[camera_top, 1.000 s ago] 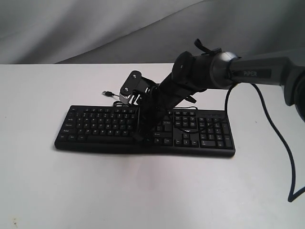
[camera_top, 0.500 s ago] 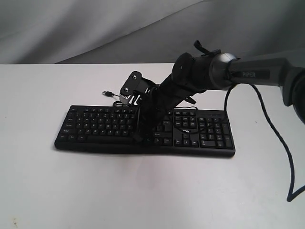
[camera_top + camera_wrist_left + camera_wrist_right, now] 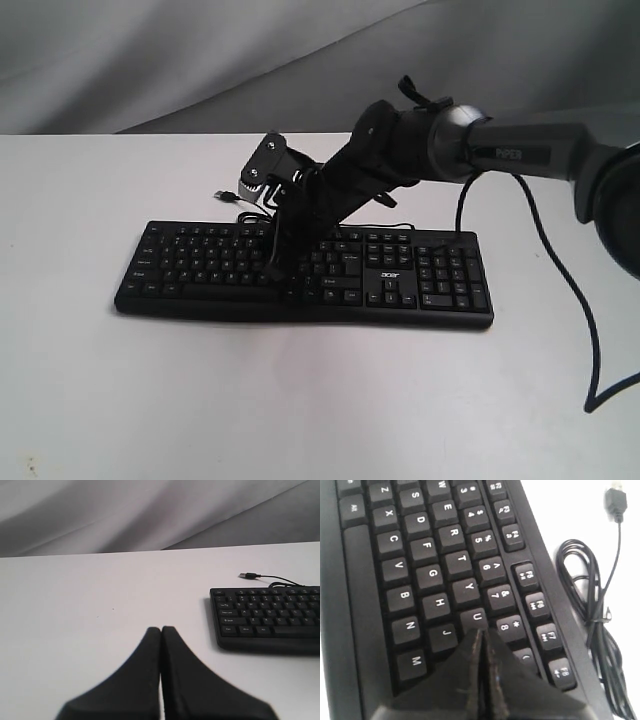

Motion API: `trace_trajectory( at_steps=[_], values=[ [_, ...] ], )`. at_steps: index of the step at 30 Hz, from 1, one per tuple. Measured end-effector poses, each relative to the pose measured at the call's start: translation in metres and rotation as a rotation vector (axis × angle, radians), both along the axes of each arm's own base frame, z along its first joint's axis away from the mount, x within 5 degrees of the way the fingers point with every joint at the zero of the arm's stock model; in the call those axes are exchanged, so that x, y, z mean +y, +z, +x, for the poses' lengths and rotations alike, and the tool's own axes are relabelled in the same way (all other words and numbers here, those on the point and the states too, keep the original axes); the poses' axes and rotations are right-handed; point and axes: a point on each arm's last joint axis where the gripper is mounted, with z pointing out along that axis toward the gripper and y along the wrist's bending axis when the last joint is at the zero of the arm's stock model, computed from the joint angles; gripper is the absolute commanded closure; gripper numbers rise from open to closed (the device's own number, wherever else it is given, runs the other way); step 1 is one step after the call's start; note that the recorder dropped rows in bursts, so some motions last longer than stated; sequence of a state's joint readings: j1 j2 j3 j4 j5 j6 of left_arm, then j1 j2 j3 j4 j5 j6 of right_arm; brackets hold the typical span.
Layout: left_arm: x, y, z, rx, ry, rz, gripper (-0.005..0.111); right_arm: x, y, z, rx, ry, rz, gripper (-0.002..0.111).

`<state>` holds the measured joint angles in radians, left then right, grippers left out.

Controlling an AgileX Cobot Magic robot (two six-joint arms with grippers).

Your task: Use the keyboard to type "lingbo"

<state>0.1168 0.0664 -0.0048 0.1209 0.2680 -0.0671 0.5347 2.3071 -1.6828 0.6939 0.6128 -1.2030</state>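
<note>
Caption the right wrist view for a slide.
Shut right claw pointing near the U key of the keyboard, cable coiled alongside.

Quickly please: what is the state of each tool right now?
Left tool: closed, holding nothing.
Right tool: closed, holding nothing, tip over the keyboard.
</note>
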Motion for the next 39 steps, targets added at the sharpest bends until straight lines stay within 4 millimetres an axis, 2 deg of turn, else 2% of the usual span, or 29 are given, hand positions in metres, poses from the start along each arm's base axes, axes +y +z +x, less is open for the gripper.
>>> trace_trajectory(
  at_steps=[39],
  values=[
    [0.0000,0.0000,0.0000,0.000,0.000,0.000,0.106,0.0012,-0.0015,0.0036,-0.030,-0.020,0.019,0.108]
  ],
)
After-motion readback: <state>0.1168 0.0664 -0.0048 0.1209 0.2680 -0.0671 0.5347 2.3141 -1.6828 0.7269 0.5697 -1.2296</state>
